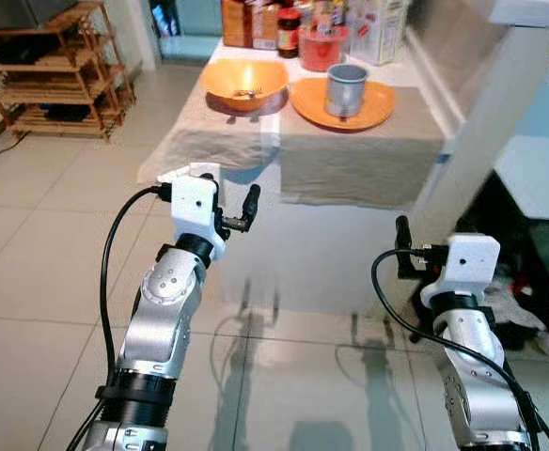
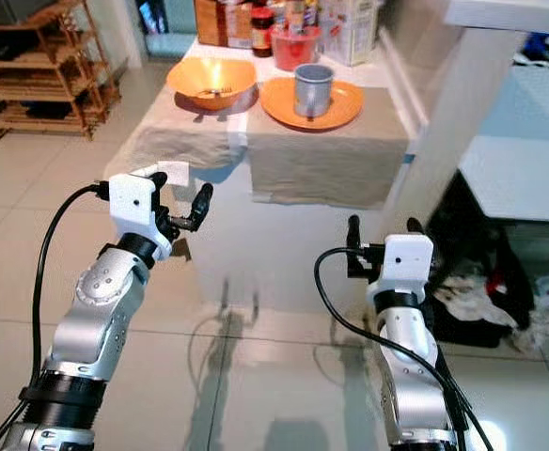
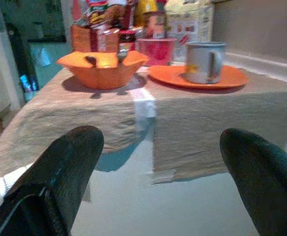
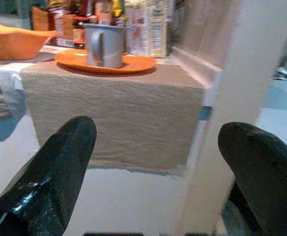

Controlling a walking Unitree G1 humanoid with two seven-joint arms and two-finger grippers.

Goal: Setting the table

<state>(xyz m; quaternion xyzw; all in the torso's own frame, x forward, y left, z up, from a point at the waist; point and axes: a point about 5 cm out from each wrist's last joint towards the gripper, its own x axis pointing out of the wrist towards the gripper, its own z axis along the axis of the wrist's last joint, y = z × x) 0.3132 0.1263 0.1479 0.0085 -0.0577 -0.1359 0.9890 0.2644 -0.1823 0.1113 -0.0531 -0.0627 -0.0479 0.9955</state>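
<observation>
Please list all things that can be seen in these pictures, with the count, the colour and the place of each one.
table: one, white top, before the robot
placemats: two, beige, side by side on the near part of the table
bowl: one, orange, on the left placemat, a utensil inside
plate: one, orange, on the right placemat
mug: one, grey metal, standing on the plate
red container: one, behind the plate
jars and boxes: several, mixed colours, at the far edge of the table
wooden rack: one, brown, on the floor at far left
left gripper: black fingers open, in front of the table near the left placemat
right gripper: black fingers open, in front of the table, near its right corner
</observation>
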